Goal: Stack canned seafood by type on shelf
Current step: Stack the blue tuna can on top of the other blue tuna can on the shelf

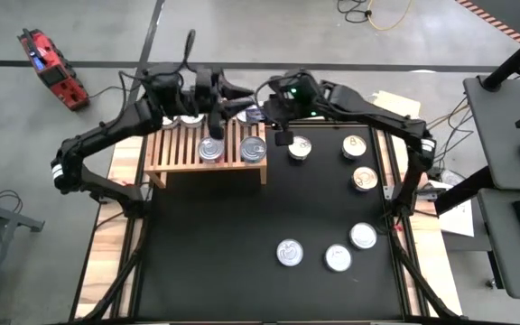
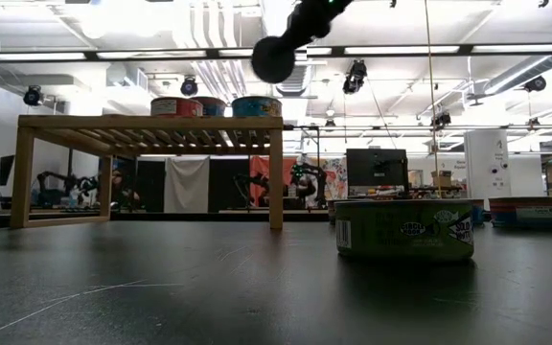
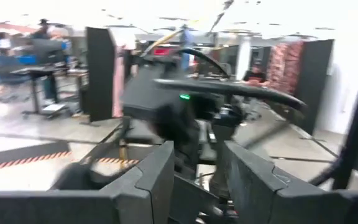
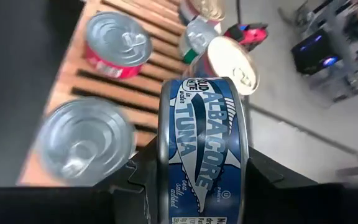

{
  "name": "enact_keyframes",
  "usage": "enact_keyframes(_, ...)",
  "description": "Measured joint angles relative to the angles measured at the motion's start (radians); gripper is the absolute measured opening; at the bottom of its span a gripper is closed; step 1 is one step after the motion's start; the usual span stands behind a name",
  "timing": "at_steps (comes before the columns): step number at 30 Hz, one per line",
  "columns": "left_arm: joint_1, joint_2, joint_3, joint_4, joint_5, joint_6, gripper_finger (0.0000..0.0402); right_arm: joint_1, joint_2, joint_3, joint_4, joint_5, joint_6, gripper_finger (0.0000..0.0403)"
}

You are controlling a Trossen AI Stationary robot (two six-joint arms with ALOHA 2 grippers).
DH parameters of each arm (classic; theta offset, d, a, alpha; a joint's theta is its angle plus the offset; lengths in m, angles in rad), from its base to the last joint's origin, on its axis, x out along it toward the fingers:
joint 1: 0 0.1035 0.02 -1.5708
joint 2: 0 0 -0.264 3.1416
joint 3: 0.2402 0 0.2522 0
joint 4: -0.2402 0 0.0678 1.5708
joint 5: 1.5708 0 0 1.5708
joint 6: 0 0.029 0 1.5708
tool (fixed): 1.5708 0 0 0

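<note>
Right gripper [image 4: 197, 180] is clamped on a blue tuna can [image 4: 204, 149], held on edge above the shelf [image 4: 114, 84]; left gripper [image 3: 197, 171] fingers are parted, nothing gripped.

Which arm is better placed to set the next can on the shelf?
Right: the right gripper already grips a blue albacore tuna can on edge above the shelf. The left gripper holds nothing.
</note>
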Motion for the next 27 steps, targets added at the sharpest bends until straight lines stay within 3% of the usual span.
enact_keyframes(7, 0.122, -0.033, -0.045, -0.001, 0.060, -0.070, 0.0118, -0.004, 0.092, 0.000, 0.128, 0.060, -0.170, 0.0129)
enact_keyframes(14, 0.177, -0.099, -0.137, 0.220, 0.171, -0.226, 0.0118, -0.012, 0.148, 0.000, 0.143, 0.136, -0.189, 0.0129)
enact_keyframes(18, 0.182, -0.138, -0.184, 0.341, 0.168, -0.288, 0.0118, -0.016, 0.161, 0.000, 0.177, 0.160, -0.186, 0.0129)
enact_keyframes(27, 0.188, -0.186, -0.232, 0.350, 0.073, -0.302, 0.0118, -0.015, 0.164, -0.015, 0.258, 0.189, -0.177, 0.0129)
